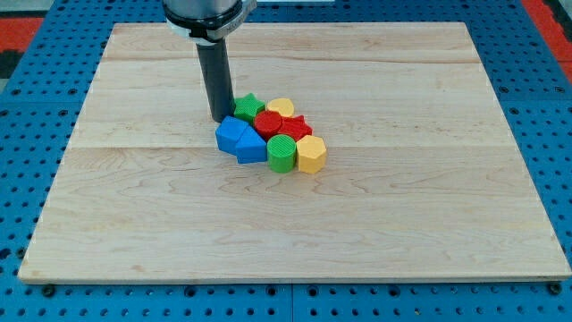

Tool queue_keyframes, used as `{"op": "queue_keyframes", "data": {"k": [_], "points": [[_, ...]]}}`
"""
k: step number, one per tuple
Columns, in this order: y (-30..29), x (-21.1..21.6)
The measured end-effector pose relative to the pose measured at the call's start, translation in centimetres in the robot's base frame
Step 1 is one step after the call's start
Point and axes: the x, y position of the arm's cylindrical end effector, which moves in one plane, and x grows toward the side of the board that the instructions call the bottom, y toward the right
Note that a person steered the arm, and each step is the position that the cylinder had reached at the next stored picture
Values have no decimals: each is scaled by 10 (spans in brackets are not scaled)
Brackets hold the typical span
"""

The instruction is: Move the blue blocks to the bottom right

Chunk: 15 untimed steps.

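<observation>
Two blue blocks sit side by side at the left of a tight cluster near the board's middle: a blue block point(231, 134) and a blue block point(252, 147) just to its lower right. My tip point(221, 118) stands right at the upper left edge of the first blue block, touching or nearly touching it. The dark rod rises from there to the view's top.
Packed against the blue blocks on the right are a green star point(248, 106), a yellow block point(280, 108), a red round block point(267, 122), a red star point(295, 129), a green cylinder point(281, 154) and a yellow hexagon point(310, 154). The wooden board point(429, 224) lies on a blue pegboard.
</observation>
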Motion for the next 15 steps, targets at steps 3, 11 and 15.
{"op": "queue_keyframes", "data": {"k": [3, 11, 15], "points": [[15, 52], [89, 103], [198, 117]]}}
